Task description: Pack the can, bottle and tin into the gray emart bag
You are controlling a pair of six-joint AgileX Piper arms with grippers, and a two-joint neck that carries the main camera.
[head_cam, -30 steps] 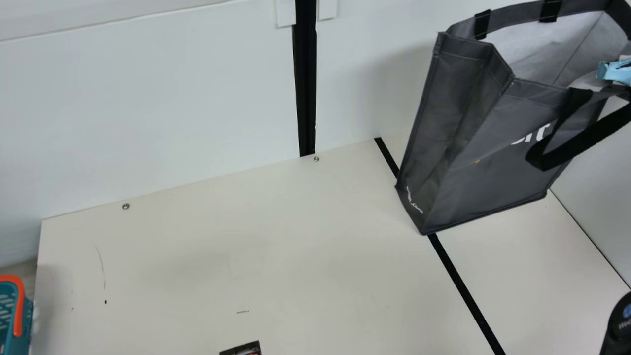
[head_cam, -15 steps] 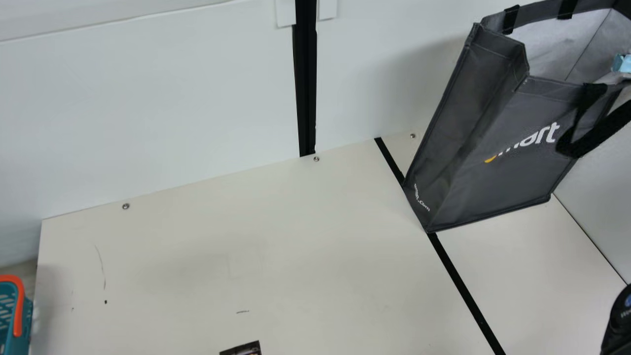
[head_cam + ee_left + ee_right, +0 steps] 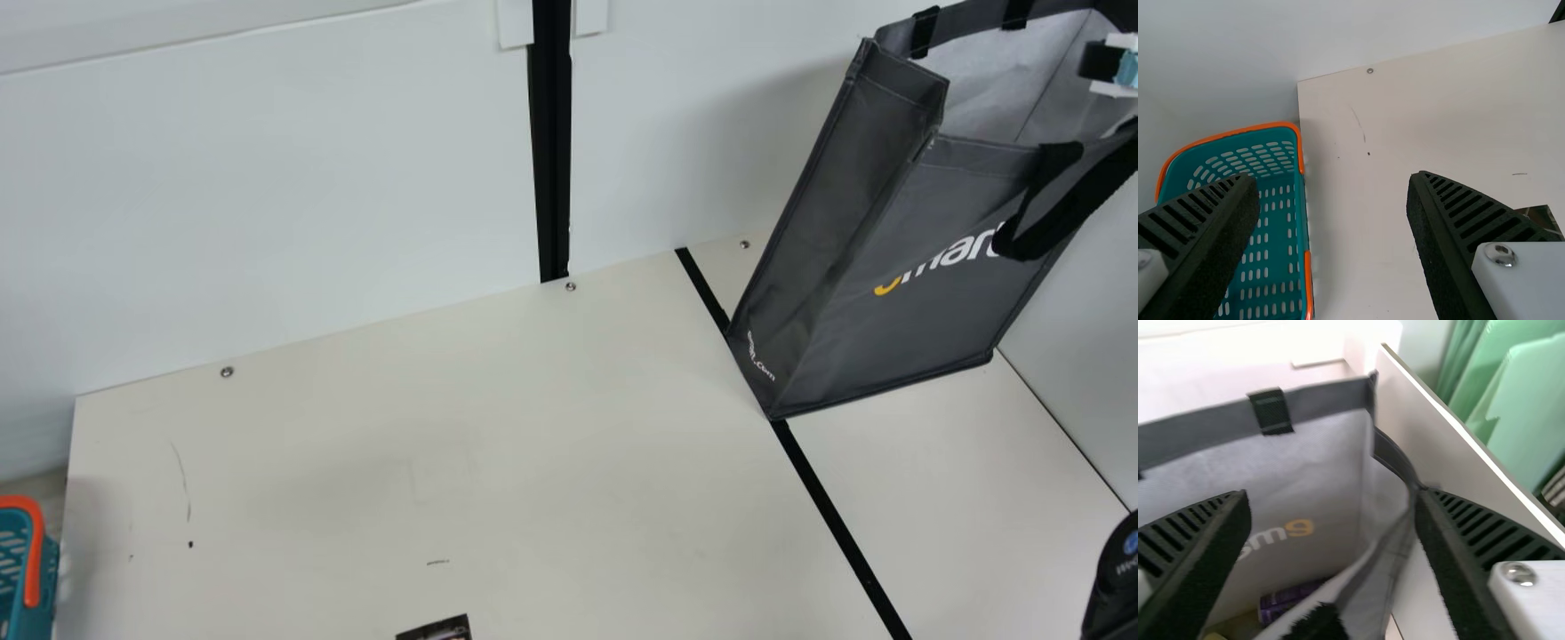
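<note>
**Bag mouth shifted and right gripper raised, with packing only partly done**

Compared with one second ago, find the upper part of the gray emart bag (image 3: pixel 925 276) moved toward the main view's right, and more of its front print turned into sight. In the last half second, notice very little shift at its base. Also see the right gripper (image 3: pixel 1333 495) higher in the main view, and a black handle (image 3: pixel 1067 204) lifted a little.

At the bag mouth, have the right gripper wide open, with nothing held between its fingers. Inside the bag, low down, see a purple can (image 3: pixel 1291 599) lying on its side, and near it a small yellowish thing (image 3: pixel 1213 636). Cannot tell from this small part what kind of object to call it.

Have the left gripper (image 3: pixel 1330 179) wide open too and empty, between the teal basket (image 3: pixel 1275 220) and a dark printed box (image 3: pixel 440 629) on the cream table (image 3: pixel 533 462). Perhaps take this box for the tin, but without certainty.

For the task, probably read this as retreat after a drop or as straightening of the bag. Next, need to clear the handle carefully, so as not to catch it and tip the bag, then go for whatever remains outside.
</note>
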